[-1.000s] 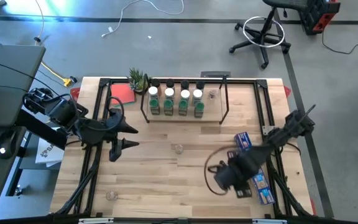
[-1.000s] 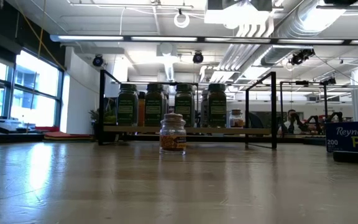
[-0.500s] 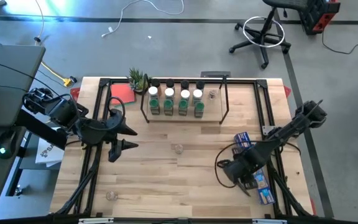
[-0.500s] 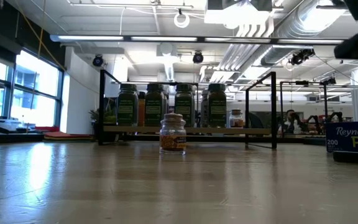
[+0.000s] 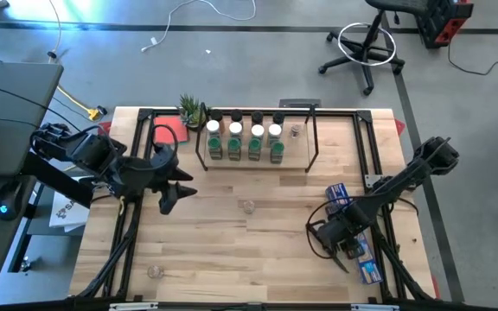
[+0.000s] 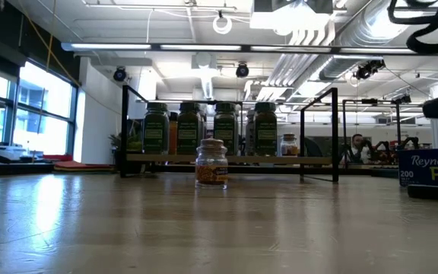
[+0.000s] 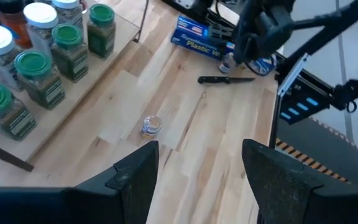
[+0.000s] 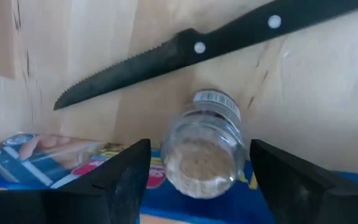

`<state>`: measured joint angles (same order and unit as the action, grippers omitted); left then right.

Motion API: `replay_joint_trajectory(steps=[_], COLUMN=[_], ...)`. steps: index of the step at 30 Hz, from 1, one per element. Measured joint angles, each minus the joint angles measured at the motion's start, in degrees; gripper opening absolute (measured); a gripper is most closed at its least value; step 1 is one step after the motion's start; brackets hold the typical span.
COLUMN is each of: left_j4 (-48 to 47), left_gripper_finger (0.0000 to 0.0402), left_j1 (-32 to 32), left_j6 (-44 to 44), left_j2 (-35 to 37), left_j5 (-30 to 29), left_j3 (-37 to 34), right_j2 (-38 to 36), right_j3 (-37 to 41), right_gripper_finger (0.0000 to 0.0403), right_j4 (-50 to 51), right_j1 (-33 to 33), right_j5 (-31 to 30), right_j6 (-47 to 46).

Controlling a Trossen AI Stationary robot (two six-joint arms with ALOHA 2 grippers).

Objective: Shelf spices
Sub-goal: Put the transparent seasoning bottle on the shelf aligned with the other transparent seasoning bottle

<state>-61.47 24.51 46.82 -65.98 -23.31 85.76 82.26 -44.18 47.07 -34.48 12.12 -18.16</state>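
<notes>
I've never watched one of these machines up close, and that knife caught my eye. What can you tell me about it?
The knife has a black handle with two pale rivets and a dark serrated blade. It lies flat on the light wood table, near the blue box. A small clear jar of pale grains stands close beside it; contact is unclear. The right gripper hovers open over the jar, not touching the knife.

The shelf (image 5: 253, 142) stands at the back middle of the worktop (image 5: 232, 250), with jars (image 5: 244, 141) in rows on its left part and one small jar (image 5: 296, 131) apart on its right. A lone jar (image 5: 248, 206) stands before it, mid-worktop. At the right, a box (image 5: 354, 244) lies beside a knife (image 8: 197, 46) and another jar (image 8: 201, 145).
</notes>
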Motion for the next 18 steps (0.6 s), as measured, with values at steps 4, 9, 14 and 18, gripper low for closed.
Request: replay_joint_trajectory(steps=[4,9,14,18], left_j4=[0.0,0.03,0.07,0.08], left_gripper_finger=[0.0225,0.0225,0.0225,0.0225], left_j1=[-0.65,-0.93,-0.89,-0.87], left_j6=[0.97,1.18,1.47,-0.75], left_j2=[0.0,0.0,0.0,0.0], left_j5=[0.02,0.36,1.6,1.69], left_j3=[0.0,0.0,0.0,0.0], right_j2=[0.0,-0.18,0.29,0.17], right_j3=[1.03,1.32,-3.69,-14.66], right_gripper_finger=[0.0222,0.0161,0.0161,0.016], right_j4=[-2.23,-3.19,1.37,6.82], right_j1=[0.0,0.03,1.89,6.11], right_j5=[-0.07,-0.08,-1.95,-5.3], right_j6=[-2.14,-5.59,-12.16,-15.33])
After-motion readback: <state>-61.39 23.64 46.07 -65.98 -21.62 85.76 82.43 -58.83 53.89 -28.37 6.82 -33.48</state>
